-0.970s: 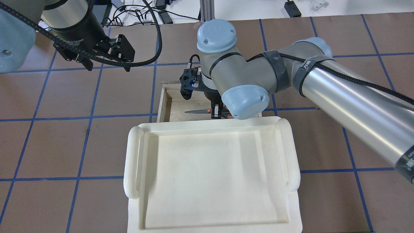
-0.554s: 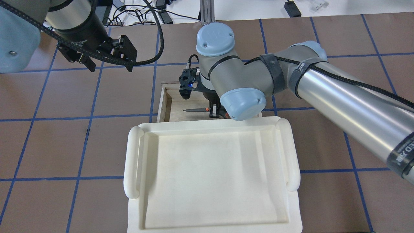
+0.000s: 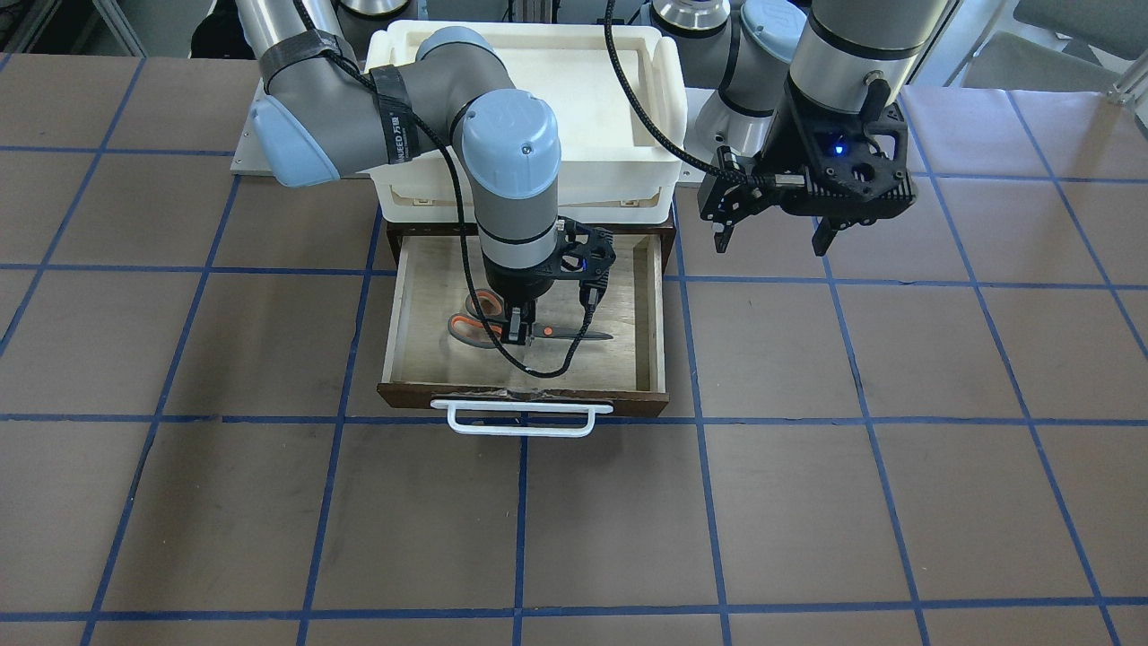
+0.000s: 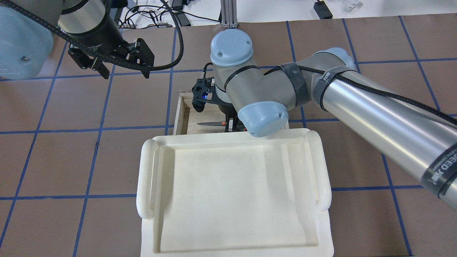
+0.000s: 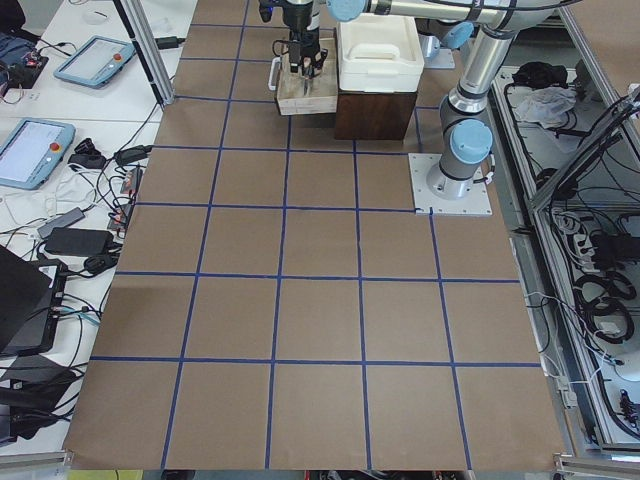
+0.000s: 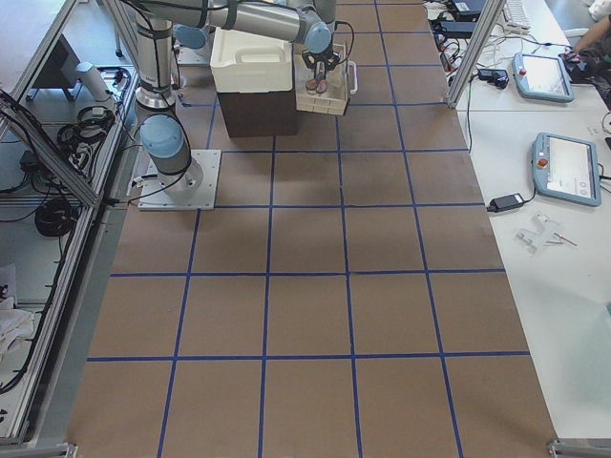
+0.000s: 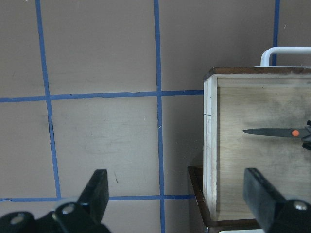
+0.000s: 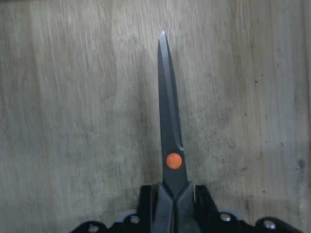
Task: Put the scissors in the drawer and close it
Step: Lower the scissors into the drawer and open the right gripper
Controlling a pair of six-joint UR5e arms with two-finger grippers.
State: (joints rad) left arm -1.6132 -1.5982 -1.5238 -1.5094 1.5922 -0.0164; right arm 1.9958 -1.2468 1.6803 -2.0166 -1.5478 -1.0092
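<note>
My right gripper (image 8: 172,195) is clamped on the scissors (image 8: 170,131) just behind the orange pivot. The blades are closed and lie low along the floor of the open drawer (image 3: 660,314); I can't tell whether they touch the wood. They look light and rigid with slick blades, so I judge the neck between pivot and loops the sound place to hold. My left gripper (image 3: 769,240) hangs spread and empty beside the drawer, free to push the white handle (image 3: 520,429).
</note>
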